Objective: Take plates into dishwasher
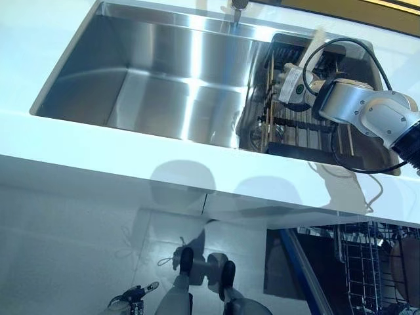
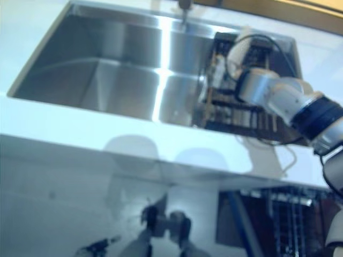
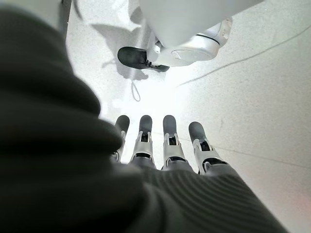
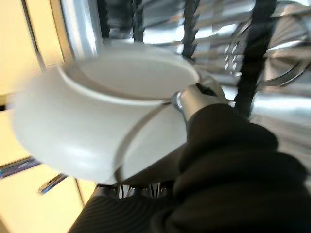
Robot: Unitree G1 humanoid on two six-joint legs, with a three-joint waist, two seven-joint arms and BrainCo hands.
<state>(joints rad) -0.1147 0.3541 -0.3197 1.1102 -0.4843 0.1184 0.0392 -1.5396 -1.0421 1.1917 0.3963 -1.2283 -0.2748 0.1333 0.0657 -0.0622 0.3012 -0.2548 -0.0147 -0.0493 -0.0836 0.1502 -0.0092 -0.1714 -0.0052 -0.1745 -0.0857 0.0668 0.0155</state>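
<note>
A white deep dish (image 4: 87, 131), seen from its underside with a round foot ring, sits in my right hand (image 4: 192, 104), whose fingers curl over its rim. In the eye views my right hand (image 1: 303, 88) is down in the dark wire dish rack (image 1: 308, 125) at the right end of the sink, with the white dish (image 1: 287, 80) at its far side. My left hand (image 3: 170, 145) hangs low over the floor with its fingers straight and nothing in it; it also shows as the left hand (image 1: 131, 296) at the bottom of the left eye view.
The steel sink (image 1: 164, 85) takes up the far left, with a tap (image 1: 237, 6) at its back rim. A white counter (image 1: 131, 157) runs along the front. Below at the right the dishwasher's wire basket (image 1: 367, 262) stands pulled out.
</note>
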